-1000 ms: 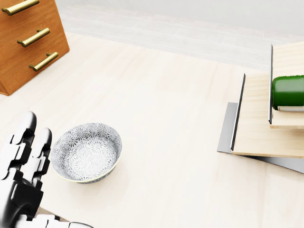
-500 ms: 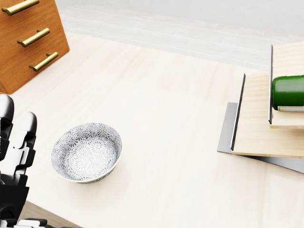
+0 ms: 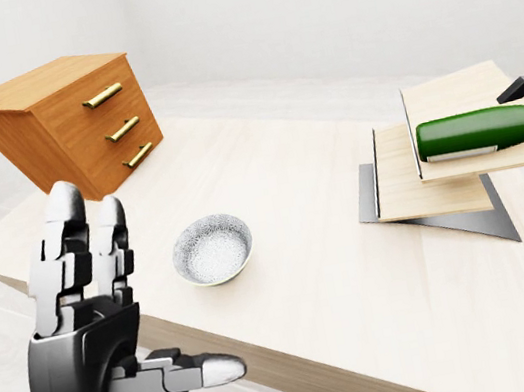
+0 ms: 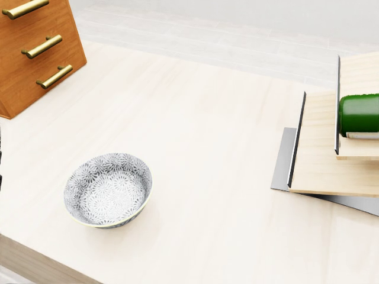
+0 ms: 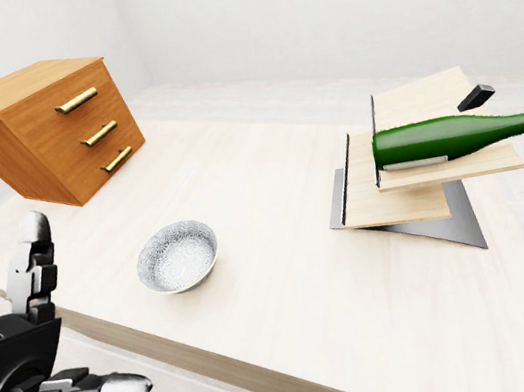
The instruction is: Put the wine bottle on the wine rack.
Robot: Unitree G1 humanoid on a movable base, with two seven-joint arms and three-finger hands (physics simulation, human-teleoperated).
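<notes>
Wine bottle [image 3: 494, 128] lies on the wine rack [image 3: 433, 188] — left hand [image 3: 86, 318] spread (right apparently unseen).

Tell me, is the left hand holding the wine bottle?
No, the left hand is open and empty, while the wine bottle lies on the wine rack.

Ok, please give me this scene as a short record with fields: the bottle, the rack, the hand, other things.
wine bottle: green, lying on its side on the rack
wine rack: stepped wooden boards, right side of table
left hand: open, raised, holding nothing, at left of left-eye view
right hand: not in view
bowl: patterned, empty
drawer unit: three brass handles
</notes>
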